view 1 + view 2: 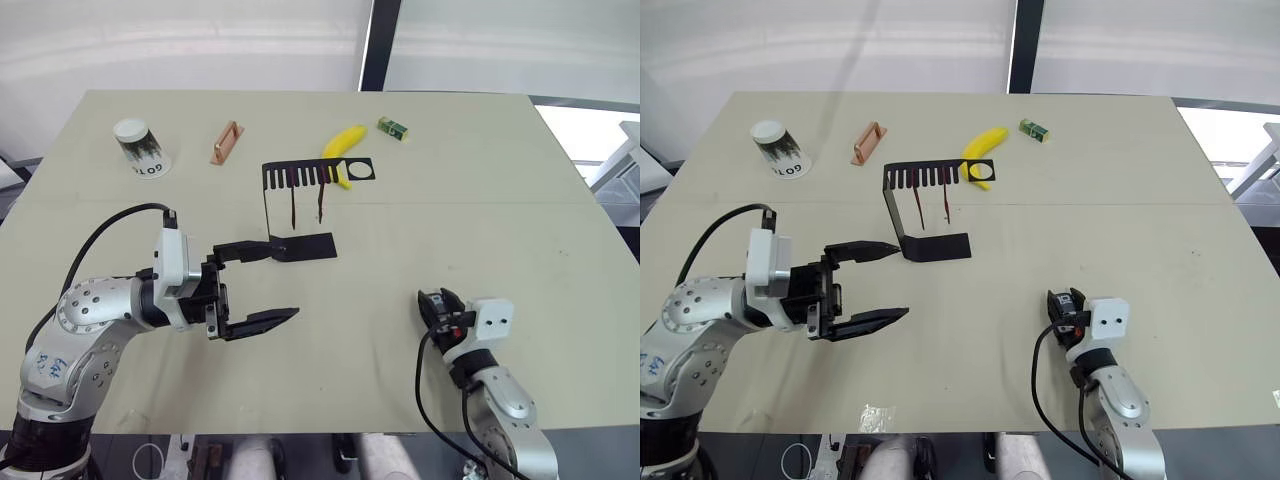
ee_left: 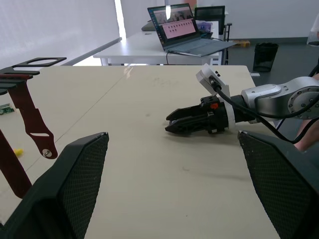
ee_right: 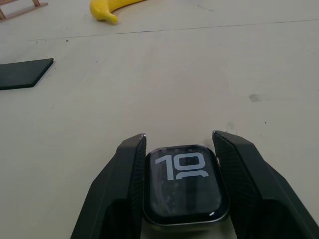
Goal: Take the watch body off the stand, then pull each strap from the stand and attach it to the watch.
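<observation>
Beige tabletop [image 1: 480, 180] under both arms. My right gripper [image 3: 180, 185] pinches the watch body [image 3: 185, 185] between its fingers, so step one looks done. My left gripper [image 1: 258, 285] is spread wide near the stand [image 1: 300, 210], where both straps [image 1: 306, 200] hang unattached.

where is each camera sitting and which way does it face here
Left and right eye views: on the head, looking down over the table; both arms show.
Left wrist view: along the open left gripper, facing the straps and right gripper.
Right wrist view: along the right gripper's fingers clamping the watch body.
Shared: stand, banana.
</observation>
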